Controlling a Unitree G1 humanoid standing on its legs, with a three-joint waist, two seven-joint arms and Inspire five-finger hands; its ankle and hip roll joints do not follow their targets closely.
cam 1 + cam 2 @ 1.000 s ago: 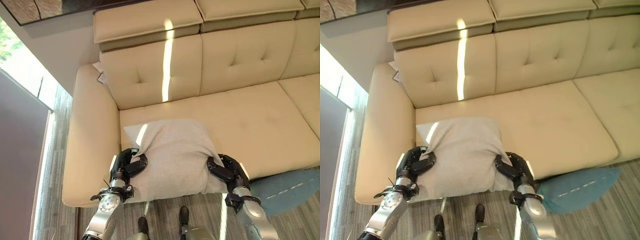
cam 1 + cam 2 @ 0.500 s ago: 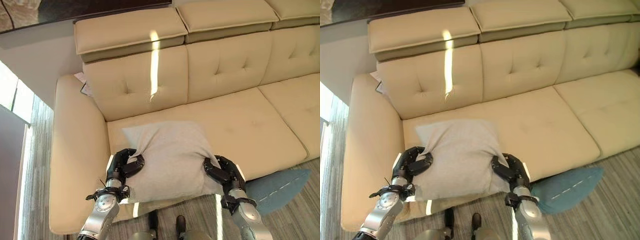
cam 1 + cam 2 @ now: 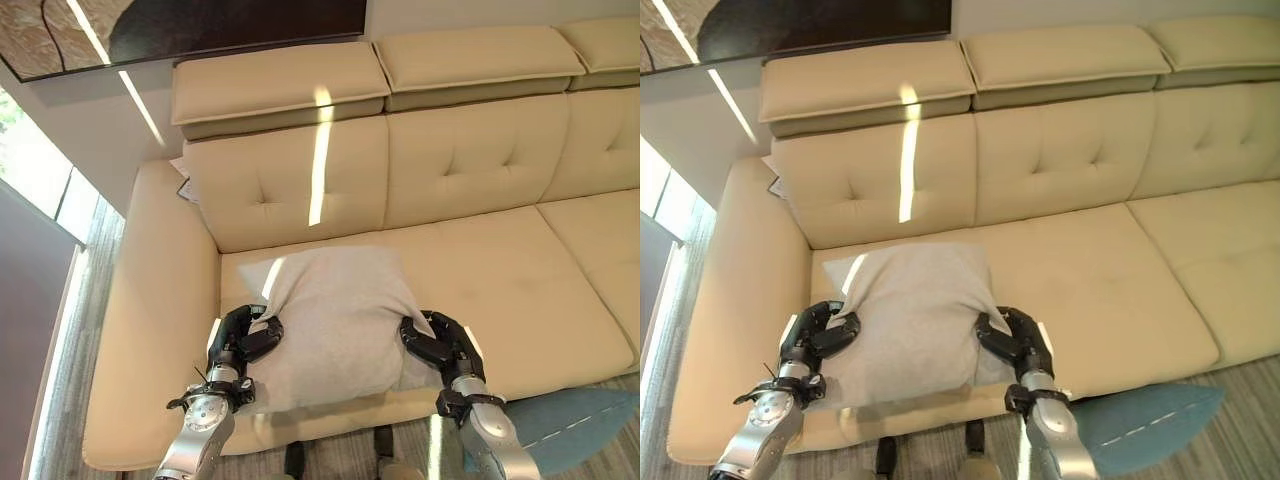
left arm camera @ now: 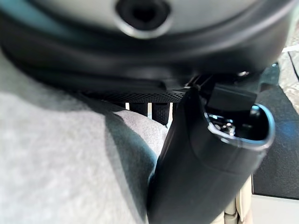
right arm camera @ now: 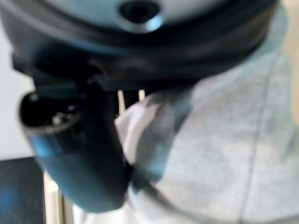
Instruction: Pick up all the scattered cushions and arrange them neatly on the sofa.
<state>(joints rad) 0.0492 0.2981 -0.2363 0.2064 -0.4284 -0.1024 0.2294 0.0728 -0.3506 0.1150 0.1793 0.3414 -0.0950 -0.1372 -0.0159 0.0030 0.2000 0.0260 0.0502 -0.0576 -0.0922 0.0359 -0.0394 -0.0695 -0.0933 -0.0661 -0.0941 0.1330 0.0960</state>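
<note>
grey cushion (image 3: 335, 325): matt woven cloth
sofa (image 3: 480, 180): smooth cream leather-look, tufted
blue cushion (image 3: 585, 420): matt cloth
floor (image 3: 75, 370): wood-look planks

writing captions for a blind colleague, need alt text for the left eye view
Both dark robot hands, left hand and right hand, grip opposite sides of a light grey fabric cushion held above the seat of a cream leather sofa. A teal cushion lies on the wooden floor by the sofa's front edge.
</note>
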